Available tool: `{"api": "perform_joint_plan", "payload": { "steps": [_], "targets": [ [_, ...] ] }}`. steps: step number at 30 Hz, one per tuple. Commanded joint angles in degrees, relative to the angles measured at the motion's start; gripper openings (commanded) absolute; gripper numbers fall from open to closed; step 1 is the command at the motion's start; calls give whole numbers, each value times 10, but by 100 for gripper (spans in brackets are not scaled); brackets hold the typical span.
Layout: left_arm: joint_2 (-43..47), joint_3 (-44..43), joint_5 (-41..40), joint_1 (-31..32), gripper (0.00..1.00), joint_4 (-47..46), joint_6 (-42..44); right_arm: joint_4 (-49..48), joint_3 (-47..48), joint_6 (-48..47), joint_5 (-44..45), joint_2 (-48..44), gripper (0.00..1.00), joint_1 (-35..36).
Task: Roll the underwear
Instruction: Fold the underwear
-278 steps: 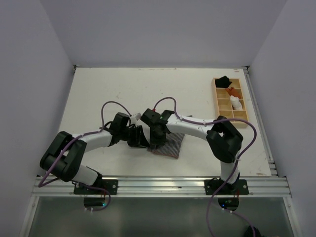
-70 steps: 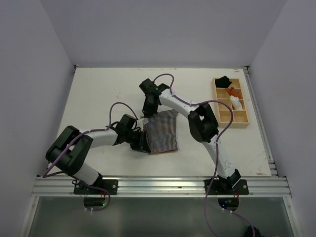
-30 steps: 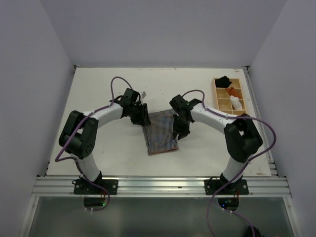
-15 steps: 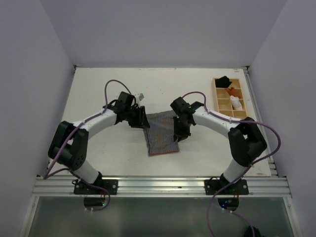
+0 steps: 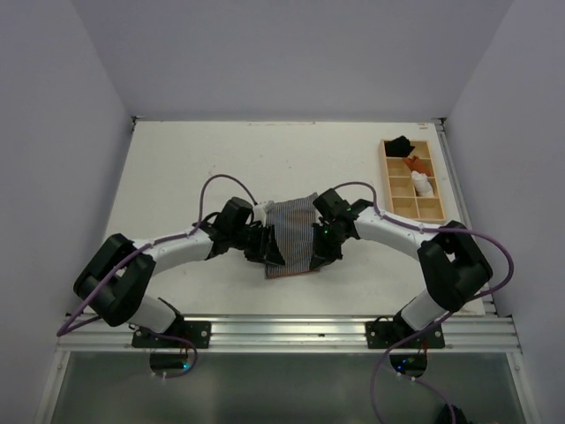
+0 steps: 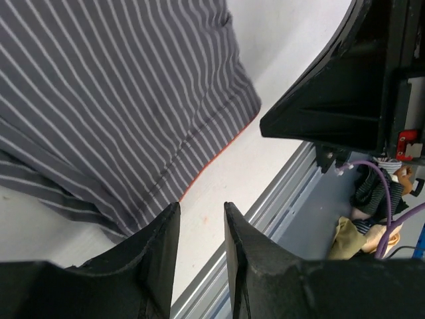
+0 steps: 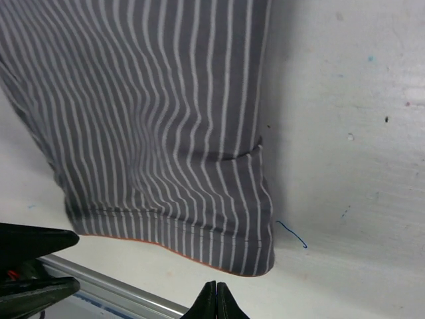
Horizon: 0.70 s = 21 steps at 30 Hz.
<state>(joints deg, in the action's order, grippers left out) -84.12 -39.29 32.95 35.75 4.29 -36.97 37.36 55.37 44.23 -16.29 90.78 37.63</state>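
1. Underwear (image 5: 293,233): we see the grey-and-white striped garment lying flat on the white counter (image 5: 203,168) as a broad, roughly rectangular panel. It sits in the near half of the counter, directly between the two pincers. A thin orange edging runs along its near hem. In the left wrist view a second layer of cloth shows under its left side.
2. Left pincer (image 5: 274,254): it sits at the garment's near left corner. In the left wrist view its fingers (image 6: 156,259) stand slightly apart with bare counter showing in the gap, so we read it as released and grasping nothing. The orange-edged hem passes just beyond the tips.
3. Right pincer (image 5: 320,254): it sits at the garment's near right side. In the right wrist view its fingertips (image 7: 211,296) are pressed together, clenched on nothing, just short of the hem's right corner. We cannot tell whether they touch the counter.
4. Arms: both reach inward from their bases, each with purple cables (image 5: 221,183) looping above it.
5. Rail (image 5: 282,331): an aluminium strip borders the counter's near edge.
6. Tray (image 5: 422,222): a wooden compartment tray stands at the far right, well apart from the garment. It holds a black bundle (image 5: 398,145), an orange bundle (image 5: 415,164) and a white bundle (image 5: 423,184) in separate compartments.
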Motion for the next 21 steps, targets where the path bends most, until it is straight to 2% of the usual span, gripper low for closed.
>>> {"api": "perform_joint_plan", "payload": {
  "steps": [1,7,12,18,21],
  "targets": [
    [0,26,-9,6,36,-56,-17,-47,-24,12,-19,1,7,4],
    [-11,83,-38,5,35,-55,-9,-72,-56,6,-1,34,5,4],
    [-22,105,-48,5,34,-68,-12,-59,-62,-1,4,21,5,4],
    [-26,106,-57,5,34,-66,-7,-32,-33,2,-8,-28,6,4],
    [-22,109,-62,5,34,-63,-4,-33,-10,2,-12,-11,6,5]
  ]
}}
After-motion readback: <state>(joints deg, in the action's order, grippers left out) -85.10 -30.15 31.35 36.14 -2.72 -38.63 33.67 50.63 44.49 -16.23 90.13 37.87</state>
